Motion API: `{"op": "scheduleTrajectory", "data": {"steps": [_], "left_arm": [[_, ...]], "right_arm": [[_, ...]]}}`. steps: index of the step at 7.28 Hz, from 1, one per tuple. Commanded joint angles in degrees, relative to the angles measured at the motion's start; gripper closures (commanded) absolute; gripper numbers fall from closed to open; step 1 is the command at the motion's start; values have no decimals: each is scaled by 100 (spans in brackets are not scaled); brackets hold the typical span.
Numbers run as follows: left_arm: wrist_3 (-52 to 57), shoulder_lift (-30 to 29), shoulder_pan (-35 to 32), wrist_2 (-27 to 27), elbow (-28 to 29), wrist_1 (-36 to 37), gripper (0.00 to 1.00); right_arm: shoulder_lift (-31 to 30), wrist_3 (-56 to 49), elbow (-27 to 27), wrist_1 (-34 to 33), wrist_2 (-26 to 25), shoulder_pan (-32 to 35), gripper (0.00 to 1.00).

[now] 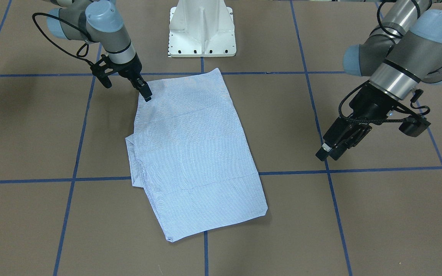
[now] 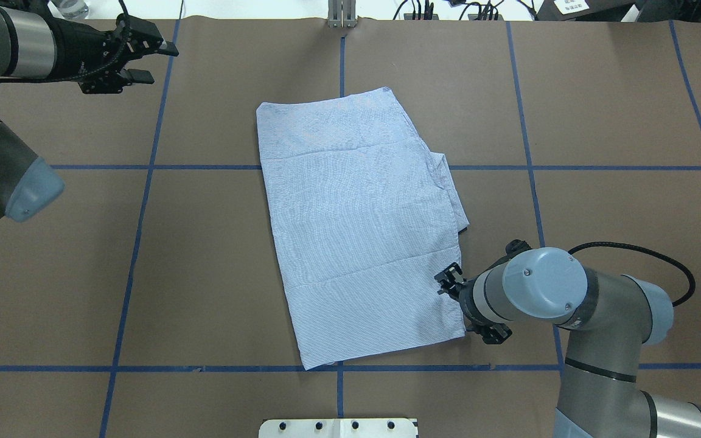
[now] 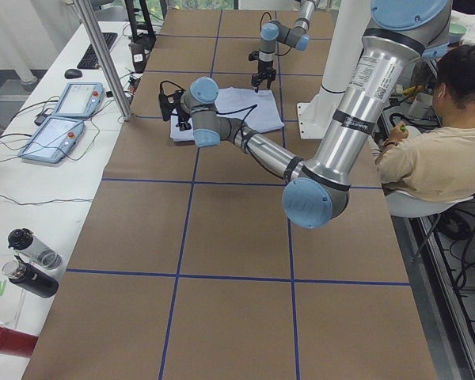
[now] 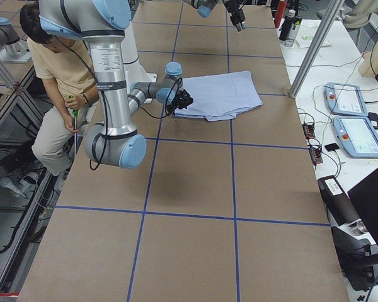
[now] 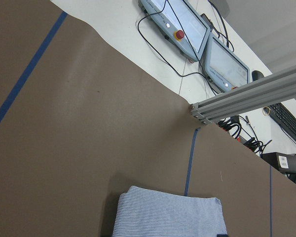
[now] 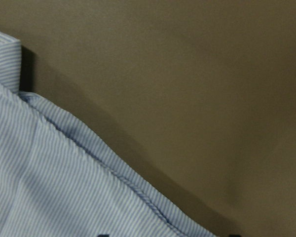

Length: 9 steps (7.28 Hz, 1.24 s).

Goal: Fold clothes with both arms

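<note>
The shirt (image 1: 194,153) is seen folded into a long rectangle and laid flat on the brown-covered table (image 1: 378,230), a plain striped face turned upward. The right gripper (image 1: 147,96) is found tilted down at the corner on the robot's right, at the shirt's end nearest the white pedestal base (image 1: 202,30). Its tips are set on or just over the cloth's edge, and contact cannot be settled from the front view. In the right wrist view the striped edge is seen running slantwise directly beneath that gripper, with bare table shown beyond it. Two dark slivers of fingertip are caught at the lower border of that view, standing apart, so the jaws are read as spread with nothing pinched. Farther out from this gripper along the same edge, away from the base, an under layer is seen jutting past the top layer. The left gripper (image 2: 159,64) is held above bare table well apart from the shirt, which lies off toward the robot's right of it. Its two fingers are plainly parted and nothing is held between them. In the left wrist view only one end of the shirt is caught, low ahead of that gripper, with a blue tape line (image 5: 190,163) running on beyond it.
</note>
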Motion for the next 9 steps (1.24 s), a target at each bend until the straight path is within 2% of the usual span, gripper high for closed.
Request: {"op": "scheduleTrajectory", "data": {"steps": [1, 3, 4, 6, 7, 8, 9], "left_arm": [[0, 4, 1, 1, -9, 0, 24], [0, 4, 1, 1, -9, 0, 24], [0, 4, -7, 1, -26, 0, 24], [0, 12, -34, 1, -79, 0, 24], [0, 12, -43, 1, -96, 9, 24], [0, 56, -43, 1, -105, 9, 24], [0, 65, -34, 1, -105, 9, 24]], "right_arm": [[-58, -25, -5, 5, -92, -173, 18], [-84, -34, -14, 5, -100, -181, 26], [-58, -34, -5, 5, -100, -181, 40], [-14, -52, -31, 5, -100, -190, 43], [-31, -52, -14, 5, -100, -181, 55], [-23, -52, 38, 5, -100, -173, 100], [-40, -52, 39, 14, -100, -173, 100]]}}
